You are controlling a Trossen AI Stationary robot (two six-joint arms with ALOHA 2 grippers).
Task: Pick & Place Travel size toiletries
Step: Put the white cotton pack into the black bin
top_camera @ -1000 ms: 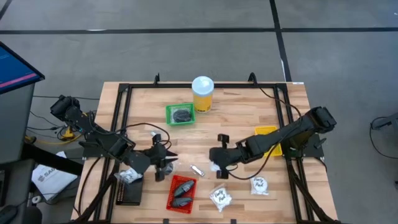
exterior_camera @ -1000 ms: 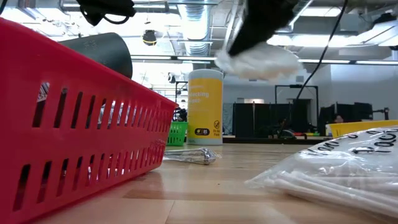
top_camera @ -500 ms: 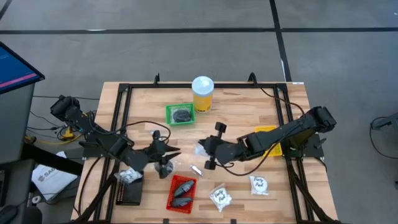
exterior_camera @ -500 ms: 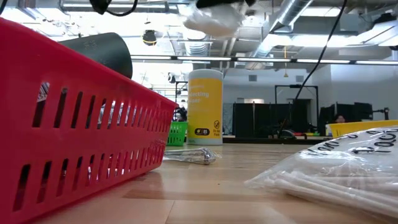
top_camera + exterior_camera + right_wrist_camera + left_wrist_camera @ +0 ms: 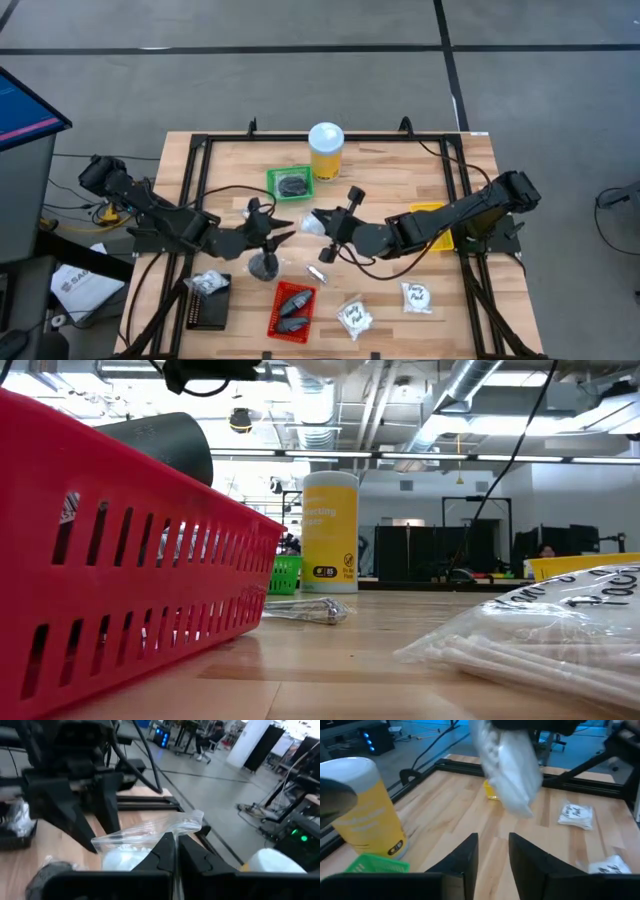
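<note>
Taking the tall jar (image 5: pixel 326 150) at the back of the counter (image 5: pixel 380 175) as the mark, one tray (image 5: pixel 290 183) sits just beside it to the left, and another tray (image 5: pixel 291 309) lies well in front of it at the near edge, two dark items inside. Between jar and near tray the left hand (image 5: pixel 283 230) and right hand (image 5: pixel 318 222) meet above the counter, a sachet (image 5: pixel 312 224) between them, a round puck (image 5: pixel 264 266) below; two more sachets (image 5: pixel 353 316) lie right of the near tray.

Bright overhead light, wrist views perhaps motion-blurred
</note>
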